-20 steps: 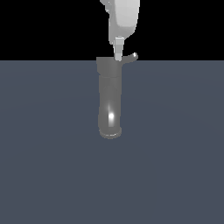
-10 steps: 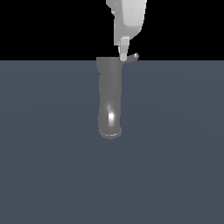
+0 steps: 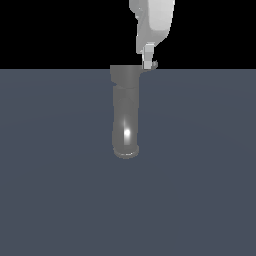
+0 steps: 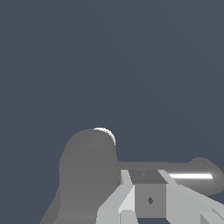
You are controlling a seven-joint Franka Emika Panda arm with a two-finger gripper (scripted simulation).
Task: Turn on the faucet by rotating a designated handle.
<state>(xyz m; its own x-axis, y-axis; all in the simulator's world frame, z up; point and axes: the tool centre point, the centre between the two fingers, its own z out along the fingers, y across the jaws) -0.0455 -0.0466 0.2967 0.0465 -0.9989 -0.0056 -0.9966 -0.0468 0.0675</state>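
The faucet (image 3: 125, 115) is a glossy grey tube lying on the dark grey surface, with its flared rim at the near end and its wider cap (image 3: 125, 76) at the far end. The handle (image 3: 153, 65), a short thin lever, juts from the cap toward the exterior view's right. My white gripper (image 3: 148, 63) comes down from above with its fingertips right against the handle, near its tip. The fingers look pressed together, with no gap showing. In the wrist view the cap (image 4: 87, 175) and the handle (image 4: 199, 175) lie just beyond the gripper (image 4: 148, 205).
The dark grey surface (image 3: 200, 175) stretches around the faucet on all sides. The background behind the far edge is black. No other objects show.
My gripper has moved toward the exterior view's right, from over the cap's edge to the handle's outer part. The handle's visible length looks a little shorter; the faucet body has not moved.
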